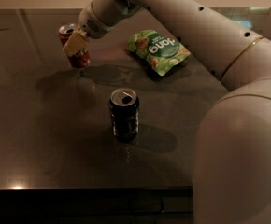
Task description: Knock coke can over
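The red coke can (77,55) with a silver top is at the far left of the dark table (42,143). It leans to the left. My gripper (74,44) is right at the can, and its pale finger lies across the can's upper side. My arm reaches to it from the right.
A dark blue can (124,115) stands upright in the middle of the table, nearer the front. A green snack bag (158,50) lies at the back, right of the coke can. The table's front edge runs along the bottom.
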You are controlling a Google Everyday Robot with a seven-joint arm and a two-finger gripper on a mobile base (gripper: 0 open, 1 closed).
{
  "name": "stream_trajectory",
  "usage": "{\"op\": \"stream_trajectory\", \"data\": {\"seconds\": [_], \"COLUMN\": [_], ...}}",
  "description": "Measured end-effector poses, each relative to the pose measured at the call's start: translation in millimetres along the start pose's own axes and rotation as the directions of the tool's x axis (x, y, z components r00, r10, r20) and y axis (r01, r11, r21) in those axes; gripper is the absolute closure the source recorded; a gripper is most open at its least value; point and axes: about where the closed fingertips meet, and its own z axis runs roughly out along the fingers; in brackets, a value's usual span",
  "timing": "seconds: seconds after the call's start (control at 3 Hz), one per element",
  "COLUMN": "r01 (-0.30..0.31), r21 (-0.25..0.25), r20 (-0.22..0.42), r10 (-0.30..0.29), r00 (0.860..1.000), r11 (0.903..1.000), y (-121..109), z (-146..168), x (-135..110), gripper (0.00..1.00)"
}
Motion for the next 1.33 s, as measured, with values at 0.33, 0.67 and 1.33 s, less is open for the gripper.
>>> {"op": "stream_trajectory", "data": {"seconds": [0.33, 0.67, 1.33], "r01": [0.065, 0.148, 0.254], "r21": [-0.013, -0.049, -0.217], "r20": [-0.097, -0.228, -0.437], "r10": [-0.066, -0.156, -0.327], "r00": [0.993, 0.961, 0.838], "r11": [0.9978, 0.9877, 0.9424], "y": [4, 7, 14], "z": [-34, -58, -60], "x": [5, 16, 50], "gripper": [1.0, 1.0, 1.0]}}
